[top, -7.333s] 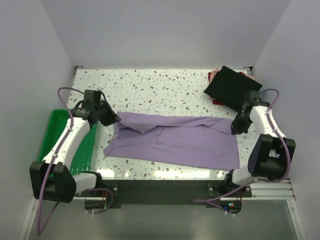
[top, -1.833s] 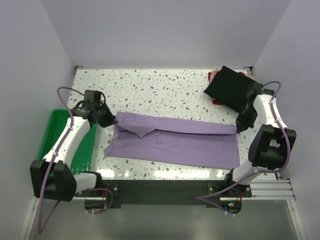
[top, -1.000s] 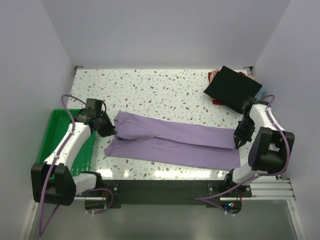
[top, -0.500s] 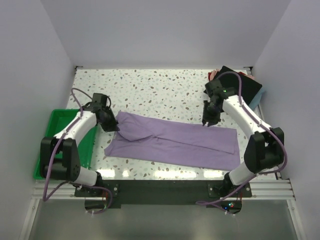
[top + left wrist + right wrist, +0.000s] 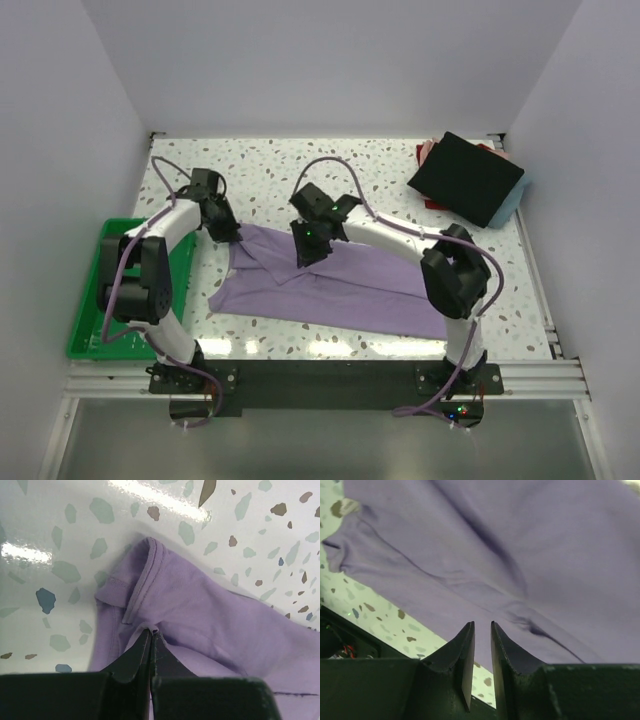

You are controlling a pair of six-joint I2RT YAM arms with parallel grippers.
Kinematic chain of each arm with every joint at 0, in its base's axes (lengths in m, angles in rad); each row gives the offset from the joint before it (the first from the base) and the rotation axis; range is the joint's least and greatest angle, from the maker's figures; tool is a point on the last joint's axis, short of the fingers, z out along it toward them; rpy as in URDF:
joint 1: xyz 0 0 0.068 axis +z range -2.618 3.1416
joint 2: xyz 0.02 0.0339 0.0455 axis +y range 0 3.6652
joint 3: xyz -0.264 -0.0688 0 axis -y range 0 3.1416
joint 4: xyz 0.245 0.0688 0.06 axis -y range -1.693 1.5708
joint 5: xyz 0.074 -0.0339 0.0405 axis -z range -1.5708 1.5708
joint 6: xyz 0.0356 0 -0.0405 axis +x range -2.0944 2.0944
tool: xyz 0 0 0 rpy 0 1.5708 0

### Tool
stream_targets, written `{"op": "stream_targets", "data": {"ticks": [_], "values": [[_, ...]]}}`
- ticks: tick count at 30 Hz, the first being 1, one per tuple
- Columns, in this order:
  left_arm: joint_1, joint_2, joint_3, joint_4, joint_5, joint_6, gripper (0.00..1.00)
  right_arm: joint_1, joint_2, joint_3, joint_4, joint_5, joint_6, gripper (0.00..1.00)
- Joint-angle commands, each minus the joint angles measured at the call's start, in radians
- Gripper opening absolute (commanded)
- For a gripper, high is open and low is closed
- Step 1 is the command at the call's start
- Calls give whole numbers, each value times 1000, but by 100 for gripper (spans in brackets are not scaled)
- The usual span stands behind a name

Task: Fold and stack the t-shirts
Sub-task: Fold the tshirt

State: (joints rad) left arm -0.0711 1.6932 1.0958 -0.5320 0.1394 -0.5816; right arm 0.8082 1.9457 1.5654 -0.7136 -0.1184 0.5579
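The lavender tee [image 5: 370, 285] lies left-right, left end effector [image 5: 151, 630] pinching its far-left corner, right end effector [image 5: 481, 625] parted, empty above.

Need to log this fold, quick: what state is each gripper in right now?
Left gripper: closed, pinching the purple tee.
Right gripper: slightly open, empty, over the purple tee.

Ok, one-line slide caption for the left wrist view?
Left gripper, jaws shut, pinches a lavender t-shirt fold on the speckled table.
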Motion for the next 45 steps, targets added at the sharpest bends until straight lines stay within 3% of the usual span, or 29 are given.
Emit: {"op": "stream_targets", "data": {"ticks": [1,9,27,33,41,45], "values": [[14,2,12,47,43,28,0,61,30,53,133,-3,34,23],[25,20,22,43,92,46,0,137,116,56,235,54,71,25],[31,13,4,56,152,72,0,194,228,107,163,171,76,31],[36,2,9,55,161,77,0,195,248,120,128,223,68,22],[40,-15,0,53,173,78,0,194,231,125,100,217,66,1],[40,-49,-22,58,181,75,0,189,197,127,98,180,70,0]]}}
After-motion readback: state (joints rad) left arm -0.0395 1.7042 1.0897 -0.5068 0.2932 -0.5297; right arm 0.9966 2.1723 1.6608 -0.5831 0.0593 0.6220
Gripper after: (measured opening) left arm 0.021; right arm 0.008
